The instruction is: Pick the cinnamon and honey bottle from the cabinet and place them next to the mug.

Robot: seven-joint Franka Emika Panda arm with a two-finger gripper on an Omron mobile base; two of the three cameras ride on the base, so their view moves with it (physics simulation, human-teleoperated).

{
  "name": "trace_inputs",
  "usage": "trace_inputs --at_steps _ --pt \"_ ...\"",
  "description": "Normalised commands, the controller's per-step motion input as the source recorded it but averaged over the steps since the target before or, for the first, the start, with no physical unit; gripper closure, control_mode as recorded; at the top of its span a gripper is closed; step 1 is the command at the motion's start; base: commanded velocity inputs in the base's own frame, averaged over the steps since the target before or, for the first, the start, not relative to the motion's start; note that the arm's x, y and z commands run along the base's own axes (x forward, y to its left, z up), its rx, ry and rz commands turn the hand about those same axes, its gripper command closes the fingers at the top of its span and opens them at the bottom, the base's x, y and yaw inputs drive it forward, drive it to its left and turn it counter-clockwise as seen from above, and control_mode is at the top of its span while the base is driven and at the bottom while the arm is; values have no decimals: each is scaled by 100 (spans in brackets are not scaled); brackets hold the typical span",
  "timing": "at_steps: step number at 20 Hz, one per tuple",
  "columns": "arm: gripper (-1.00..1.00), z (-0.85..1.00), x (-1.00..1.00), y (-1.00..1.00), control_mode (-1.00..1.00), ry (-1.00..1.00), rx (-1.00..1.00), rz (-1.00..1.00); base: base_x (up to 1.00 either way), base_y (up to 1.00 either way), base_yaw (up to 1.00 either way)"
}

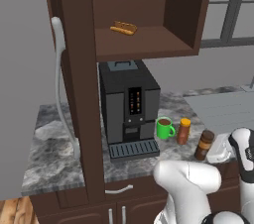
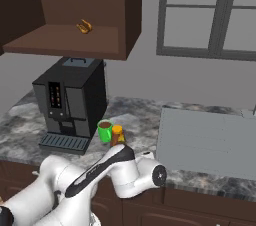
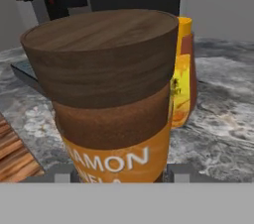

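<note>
Cinnamon, a round jar with a wood-grained lid and orange label, stands on the mottled grey stone counter right of the amber honey bottle and glossy green mug; whether the gripper grips it I cannot tell.

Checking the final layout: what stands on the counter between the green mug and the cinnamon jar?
In the left base view the honey bottle stands between the mug and the cinnamon, close beside the mug, on the counter.
</note>
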Motion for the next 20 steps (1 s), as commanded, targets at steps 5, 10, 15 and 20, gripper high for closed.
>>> trace_inputs --at_steps 5,10,15,20 --pt "100 0 23 -42 -100 1 0 3 0 0 0" --pt "100 0 26 -16 -100 2 0 1 0 0 0" --pt "100 0 8 0 -100 0 0 0 0 0 0" --pt "100 0 25 0 -100 0 0 0 0 0 0"
